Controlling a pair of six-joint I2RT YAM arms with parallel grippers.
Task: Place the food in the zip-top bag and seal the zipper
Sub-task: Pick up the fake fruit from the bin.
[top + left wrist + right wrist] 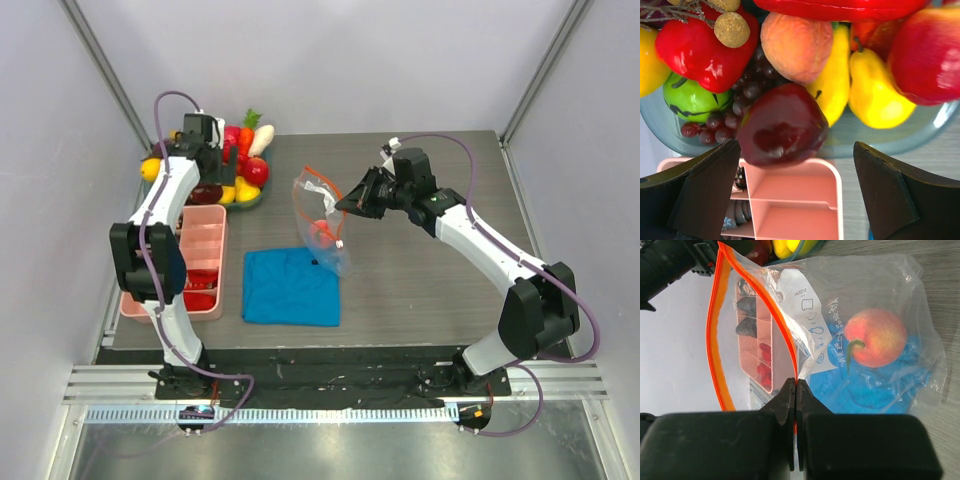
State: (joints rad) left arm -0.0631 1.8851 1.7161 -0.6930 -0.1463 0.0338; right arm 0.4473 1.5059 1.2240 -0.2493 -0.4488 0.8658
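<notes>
The clear zip-top bag (322, 212) hangs upright over the table with its mouth open. Its orange-red zipper (715, 325) forms a loop. My right gripper (796, 385) is shut on one side of the zipper and holds the bag up; it shows in the top view (347, 204) too. A pink peach (875, 337) lies inside the bag. My left gripper (796, 145) is open and empty, just above a plate of toy food (245, 165). A dark red apple (782, 125) sits between its fingers, with grapes (735, 107), a peach (796, 45) and a yellow pear (875, 95) behind.
The pink divided tray (205, 225) stands by the left arm, just in front of the food plate (880, 137). A blue folded cloth (290, 285) lies under and in front of the bag. White walls close in the left, back and right sides.
</notes>
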